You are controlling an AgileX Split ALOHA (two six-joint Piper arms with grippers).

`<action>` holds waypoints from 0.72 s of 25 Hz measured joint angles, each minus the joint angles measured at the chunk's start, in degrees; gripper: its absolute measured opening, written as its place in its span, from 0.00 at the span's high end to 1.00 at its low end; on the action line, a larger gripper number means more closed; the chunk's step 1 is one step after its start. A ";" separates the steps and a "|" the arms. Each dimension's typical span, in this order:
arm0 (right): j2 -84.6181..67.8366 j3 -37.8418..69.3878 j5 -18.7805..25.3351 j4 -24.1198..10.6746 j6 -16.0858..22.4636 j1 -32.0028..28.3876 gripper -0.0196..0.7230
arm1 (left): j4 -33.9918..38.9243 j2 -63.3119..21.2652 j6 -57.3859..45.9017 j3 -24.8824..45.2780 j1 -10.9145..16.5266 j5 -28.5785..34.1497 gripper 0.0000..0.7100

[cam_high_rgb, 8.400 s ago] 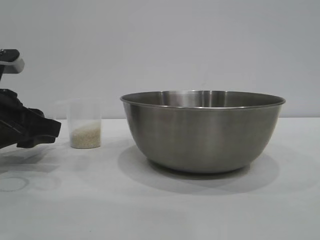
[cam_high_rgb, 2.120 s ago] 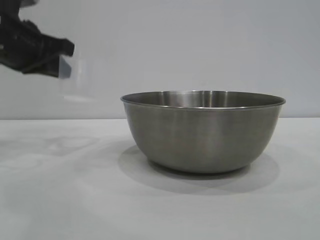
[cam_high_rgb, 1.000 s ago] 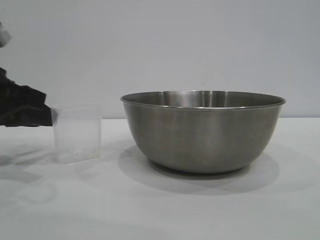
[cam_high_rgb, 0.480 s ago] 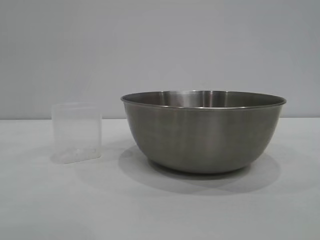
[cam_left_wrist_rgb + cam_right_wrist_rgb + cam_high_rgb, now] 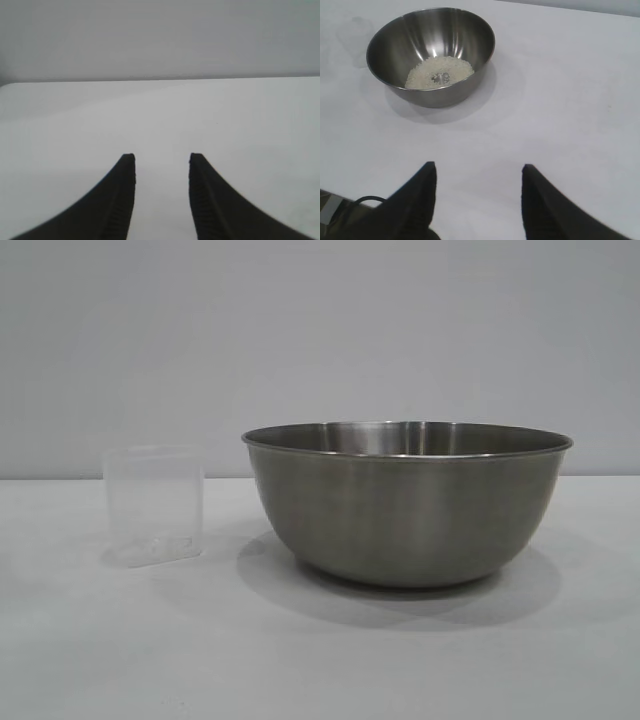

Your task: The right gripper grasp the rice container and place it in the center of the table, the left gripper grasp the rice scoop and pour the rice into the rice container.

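The rice container, a wide steel bowl, stands on the white table right of middle. From the right wrist view the bowl holds a pale heap of rice. The rice scoop, a clear plastic cup, stands upright and empty just left of the bowl, with a grain or two at its bottom. It shows only faintly in the right wrist view. My left gripper is open over bare table, holding nothing. My right gripper is open, well back from the bowl. Neither arm appears in the exterior view.
A plain grey wall runs behind the table. A black cable loops beside the right gripper.
Earlier the left gripper was at the scoop's left side; it has since pulled away out of the exterior view, leaving the empty scoop standing. The bowl has not moved.
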 joint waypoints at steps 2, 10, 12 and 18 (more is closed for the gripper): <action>0.00 0.00 0.00 -0.09 0.10 0.00 0.47 | 1.33 -9.13 -2.00 0.07 -1.18 12.15 0.69; 0.00 0.00 0.00 -0.09 0.12 0.00 0.47 | -0.27 -41.60 -5.54 0.76 -5.95 48.74 0.69; 0.00 0.00 0.00 -0.09 0.12 0.00 0.47 | -1.66 -48.75 -5.57 0.63 -6.25 55.18 0.69; 0.00 0.00 0.00 -0.09 0.12 0.00 0.47 | -7.63 -62.60 0.27 -4.56 -6.25 71.26 0.69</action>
